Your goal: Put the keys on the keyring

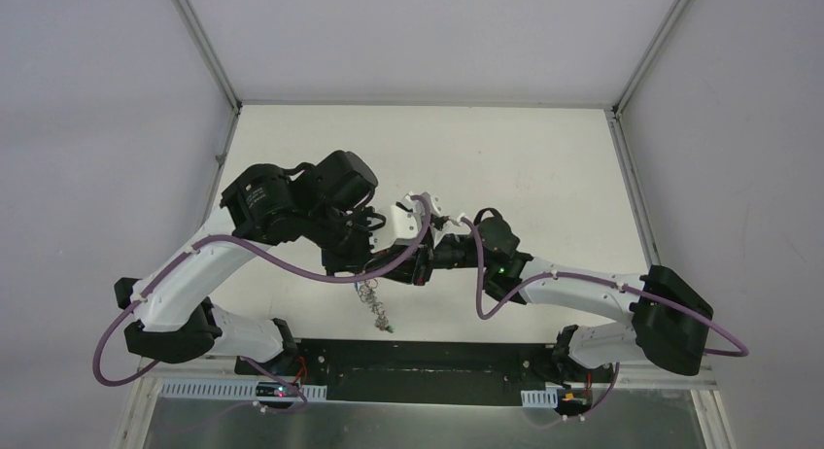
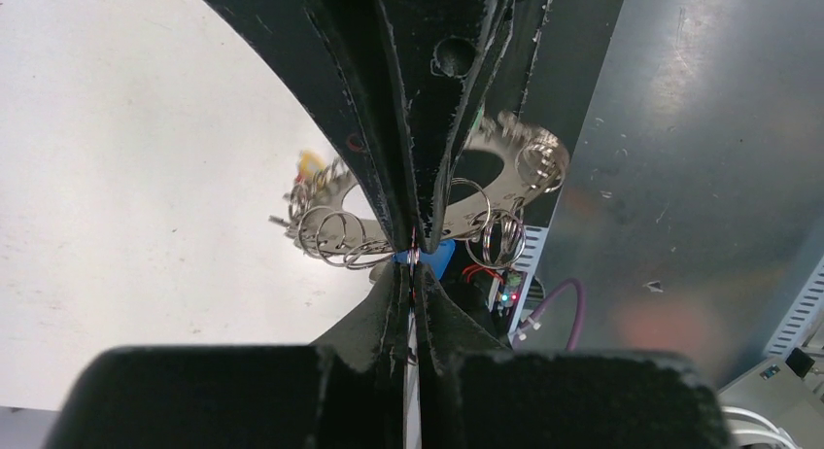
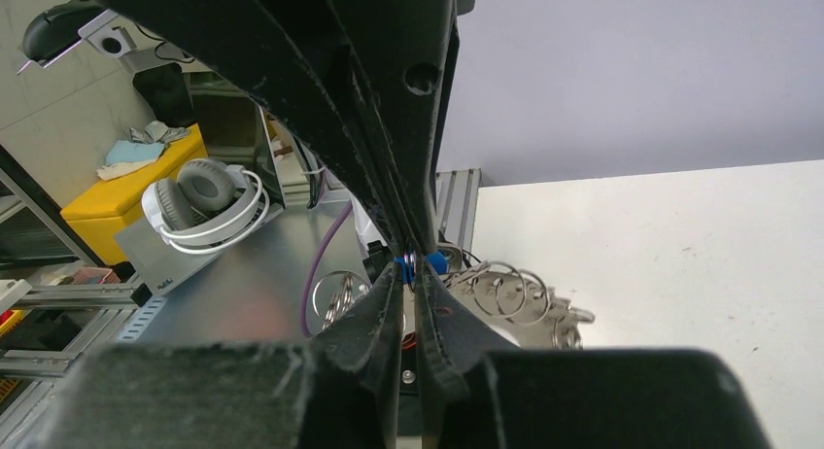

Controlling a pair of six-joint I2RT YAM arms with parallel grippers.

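Note:
The keyring [image 2: 497,169] is a silvery disc edged with wire loops, and it hangs in the air between my two grippers. In the top view the keyring [image 1: 369,293] dangles below them with a green key [image 1: 386,325] at its lowest point. My left gripper [image 2: 413,259] is shut on one thin loop of the keyring. My right gripper [image 3: 413,270] comes in from the opposite side, tip to tip with the left, and is shut on a thin wire loop. A blue key [image 2: 440,258] sits right behind the pinch. A yellow tag [image 2: 309,161] shows at the ring's far edge.
The white table [image 1: 544,177] lies under the arms, walled by grey panels. A black base plate [image 1: 428,362] runs along the near edge. Beyond that edge, white headphones [image 3: 204,201] lie on a metal shelf and there is a yellow box [image 3: 126,191].

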